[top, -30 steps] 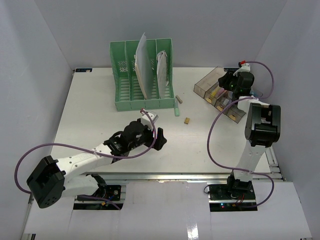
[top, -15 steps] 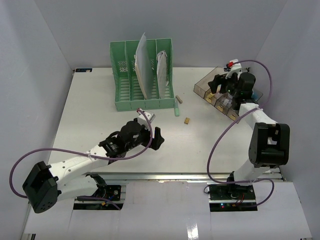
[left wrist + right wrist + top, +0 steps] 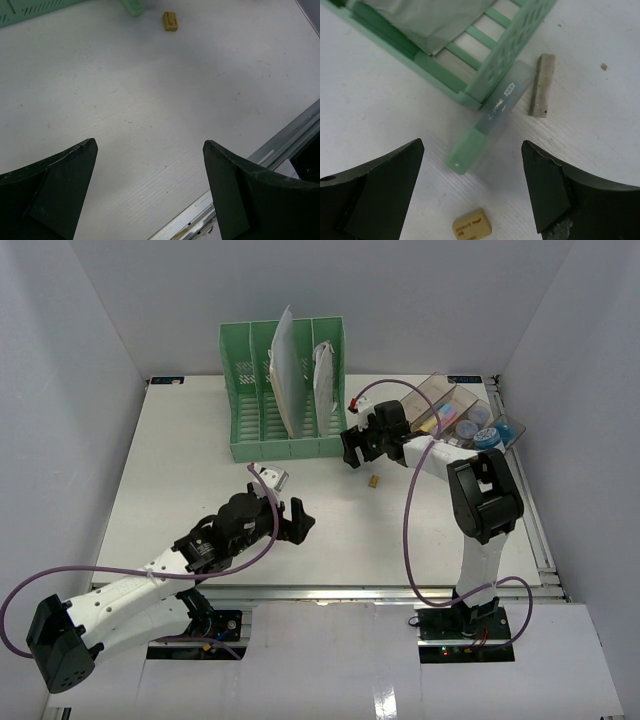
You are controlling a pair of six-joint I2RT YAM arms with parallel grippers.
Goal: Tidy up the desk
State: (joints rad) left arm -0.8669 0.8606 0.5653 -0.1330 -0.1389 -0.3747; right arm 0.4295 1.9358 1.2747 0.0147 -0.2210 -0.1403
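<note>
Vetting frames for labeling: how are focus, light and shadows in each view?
Top external: even light, sharp, only faint shadows on the desk. Left wrist: yellow eraser crisp; left fingers dark, little detail. Right wrist: green pen slightly soft; right fingers equally dark.

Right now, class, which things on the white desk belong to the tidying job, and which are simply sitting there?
Tidying job, likely: small yellow rectangular eraser; pale green translucent plastic stick; short grey chalk-like stick.
Simply sitting there: green slotted file rack holding papers; clear brown compartment tray.
</note>
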